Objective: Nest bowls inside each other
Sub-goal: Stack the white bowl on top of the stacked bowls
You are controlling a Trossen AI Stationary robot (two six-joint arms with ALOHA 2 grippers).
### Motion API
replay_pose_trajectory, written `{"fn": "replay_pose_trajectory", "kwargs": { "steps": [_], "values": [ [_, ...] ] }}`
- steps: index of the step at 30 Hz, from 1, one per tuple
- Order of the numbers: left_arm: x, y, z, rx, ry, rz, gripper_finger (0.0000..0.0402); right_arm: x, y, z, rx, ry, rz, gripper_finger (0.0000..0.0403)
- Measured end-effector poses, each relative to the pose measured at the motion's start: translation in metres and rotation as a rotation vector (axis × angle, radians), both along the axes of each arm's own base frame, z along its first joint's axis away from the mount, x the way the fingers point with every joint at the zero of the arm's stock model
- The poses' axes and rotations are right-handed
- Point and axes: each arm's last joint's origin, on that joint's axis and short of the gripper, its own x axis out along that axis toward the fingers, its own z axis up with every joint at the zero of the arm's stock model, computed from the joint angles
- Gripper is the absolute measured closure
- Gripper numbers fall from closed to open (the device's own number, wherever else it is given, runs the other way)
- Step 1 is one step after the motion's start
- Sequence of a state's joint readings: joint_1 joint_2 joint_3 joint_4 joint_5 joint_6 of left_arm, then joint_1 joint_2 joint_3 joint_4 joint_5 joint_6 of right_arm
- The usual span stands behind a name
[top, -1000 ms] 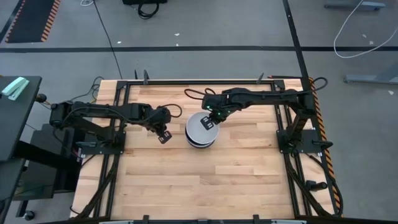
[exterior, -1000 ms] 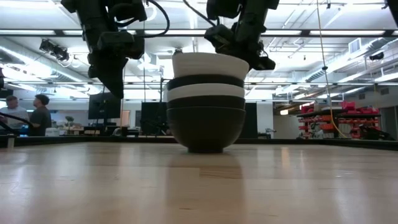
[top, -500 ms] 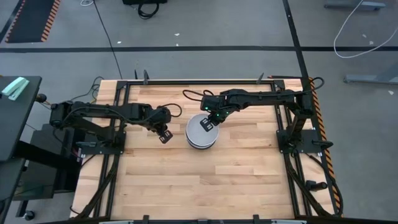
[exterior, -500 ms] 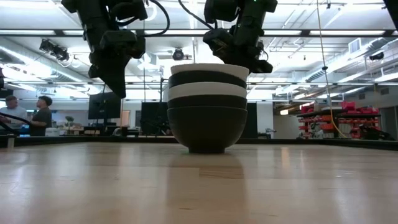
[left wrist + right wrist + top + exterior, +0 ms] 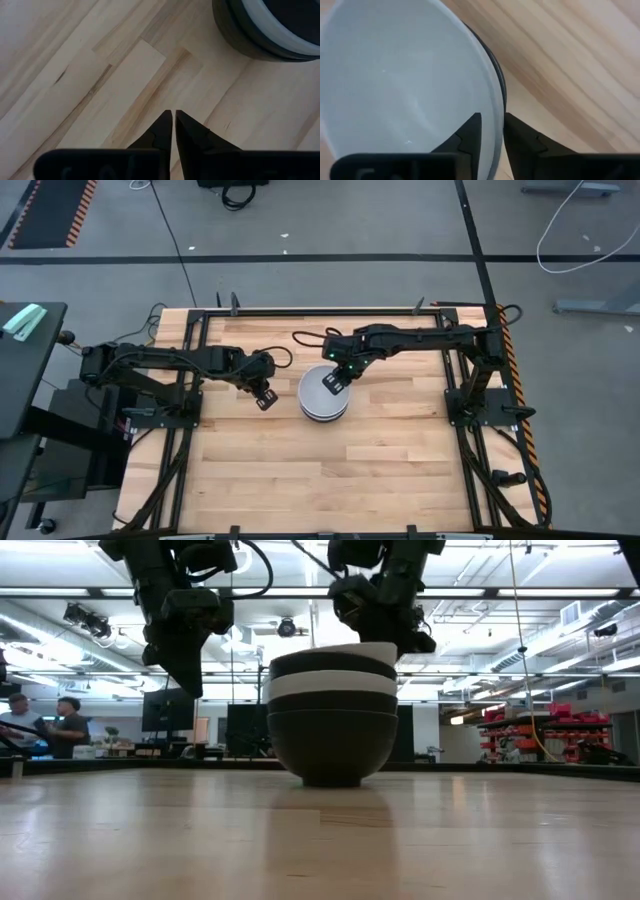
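Observation:
The bowls stand nested in one stack (image 5: 323,392) at the table's middle; the low view shows a black bowl (image 5: 332,745) at the bottom, a white band (image 5: 332,686), a black band (image 5: 330,665) and a white bowl on top. My right gripper (image 5: 335,380) is above the stack, opening at the top white bowl (image 5: 395,80). My left gripper (image 5: 265,398) hangs shut above the table just left of the stack, its fingertips (image 5: 173,120) together and touching nothing. My right gripper is letting go of the top white bowl's rim (image 5: 492,132), on the far right side. One finger (image 5: 470,137) is inside the bowl and one (image 5: 520,142) outside. The fingers come from above, slanting in from the far right. The bowl sits sunk into the stack, only its rim (image 5: 368,648) showing.
Bare wooden table (image 5: 330,470) lies around the stack, with metal frame rails (image 5: 300,311) along the edges. Beyond the table, people (image 5: 55,725) stand far off in the room.
My right gripper has gone down, lowering the white bowl into the stack. A second ago the bowl stood tall above the black band; now only its rim shows over it. The left arm has kept still.

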State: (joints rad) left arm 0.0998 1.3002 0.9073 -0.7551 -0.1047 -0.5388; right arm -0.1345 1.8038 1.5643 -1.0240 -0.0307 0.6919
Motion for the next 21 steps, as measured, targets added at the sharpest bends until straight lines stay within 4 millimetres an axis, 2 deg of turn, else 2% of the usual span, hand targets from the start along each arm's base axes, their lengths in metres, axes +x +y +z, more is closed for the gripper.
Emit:
{"fn": "replay_pose_trajectory", "kwargs": {
  "steps": [4, 12, 17, 21],
  "values": [
    [0.000, 0.000, 0.000, 0.000, 0.000, 0.001, 0.0377, 0.002, -0.001, 0.018, -0.020, -0.032, 0.012, 0.0310],
    [0.000, 0.000, 0.000, -0.001, -0.001, 0.002, 0.0389, -0.007, -0.005, 0.051, -0.100, 0.017, 0.018, 0.0309],
    [0.000, 0.000, 0.000, -0.001, -0.001, 0.002, 0.0384, -0.003, -0.004, 0.066, -0.125, -0.047, 0.049, 0.0309],
    [0.000, 0.000, 0.000, -0.001, -0.001, 0.002, 0.0375, 0.002, 0.006, 0.068, -0.127, -0.092, 0.098, 0.0322]
  ]
}}
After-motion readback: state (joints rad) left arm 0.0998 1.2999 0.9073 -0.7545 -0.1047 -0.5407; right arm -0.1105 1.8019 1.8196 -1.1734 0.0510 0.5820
